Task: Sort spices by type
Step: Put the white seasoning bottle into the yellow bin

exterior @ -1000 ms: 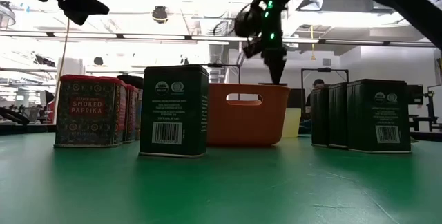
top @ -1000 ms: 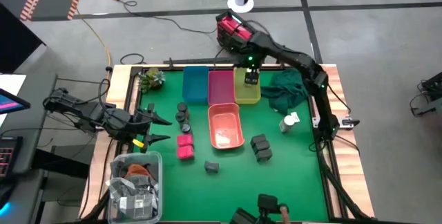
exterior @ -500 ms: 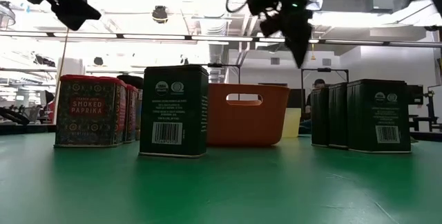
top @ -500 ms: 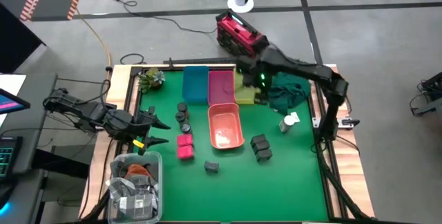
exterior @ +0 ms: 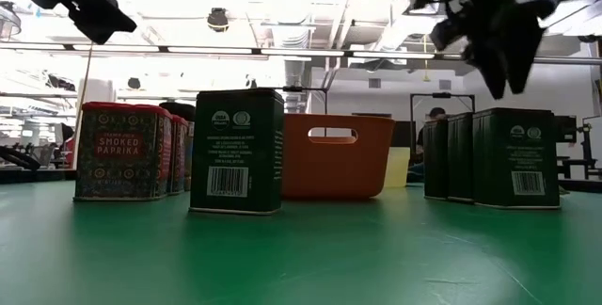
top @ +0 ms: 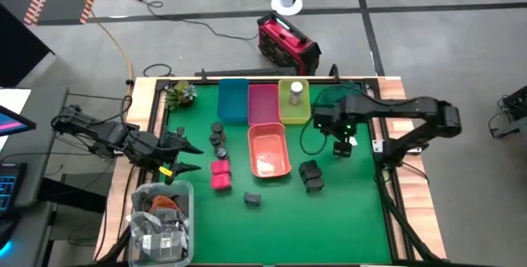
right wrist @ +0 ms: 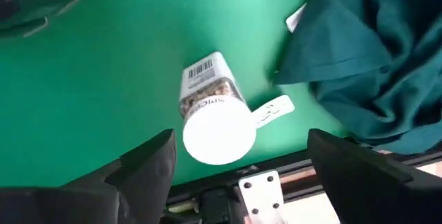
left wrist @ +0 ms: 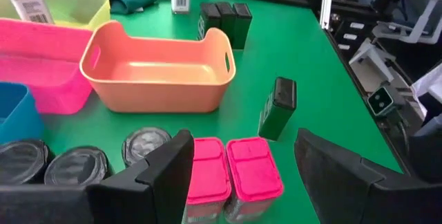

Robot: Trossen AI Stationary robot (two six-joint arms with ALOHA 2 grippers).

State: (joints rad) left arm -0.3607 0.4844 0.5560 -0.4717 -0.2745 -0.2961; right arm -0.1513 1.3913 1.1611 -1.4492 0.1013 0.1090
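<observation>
- A white-capped bottle (right wrist: 214, 117) stands on the green table (top: 346, 209) at its right side, directly under the right gripper (top: 341, 146); the right wrist view looks down on its cap, between the spread, empty fingers.
- That view also shows the white tag (right wrist: 269, 110) beside the bottle and the dark green cloth (right wrist: 373, 65) just past it; in the high view the arm covers most of this.
- A second bottle (top: 296, 92) stands inside the yellow bin (top: 294, 112) at the far side.
- The salmon bin (left wrist: 159, 79) looks empty in the left wrist view; the pink bin (top: 263, 102) and blue bin (top: 233, 100) show nothing inside from above.
- Three dark boxy packs (top: 310, 175) stand together right of the salmon bin; a single pack (top: 253, 199) stands nearer, left of them.
- Two magenta blocks (left wrist: 231, 172) sit side by side left of the salmon bin, with dark round jars (top: 217, 138) just beyond them.
- The low view shows the "smoked paprika" label on a block (exterior: 120, 152).
- The left gripper (top: 186, 153) hovers at the table's left edge, fingers apart and empty.
- A clear tub (top: 161, 222) of oddments sits at the near left corner.
</observation>
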